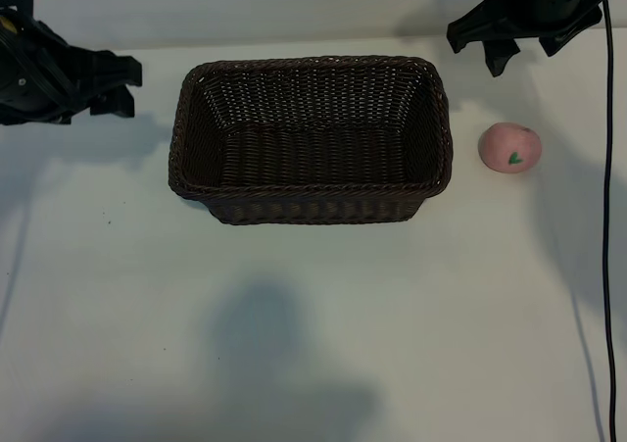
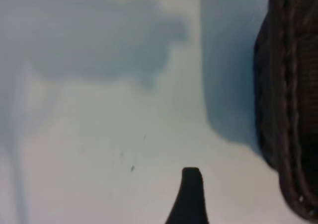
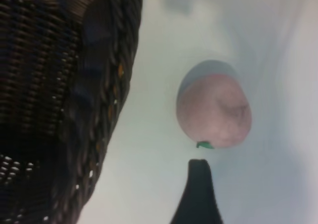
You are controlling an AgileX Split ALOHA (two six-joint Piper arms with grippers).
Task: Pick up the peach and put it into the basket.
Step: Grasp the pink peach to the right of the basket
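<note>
Tabletop (image 1: pixel 323 324): white, shadowed, as I see it.
Basket (image 1: pixel 312 210): centre.
Peach (image 1: pixel 510 148): on tabletop, right of basket, outside it.
Right end effector (image 1: pixel 509 45): spread wide, empty, just behind peach.
Left end effector (image 1: pixel 122 84): wide, empty, left of basket.

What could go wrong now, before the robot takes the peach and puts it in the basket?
1. The peach is round and lies free on the table, so a touch from one finger of the open right tool may roll it away.
2. The peach lies close beside the basket, so a wide-open tool could strike the wicker wall on the way down.
3. The basket has deep sides; a low carry might hit its rim.
</note>
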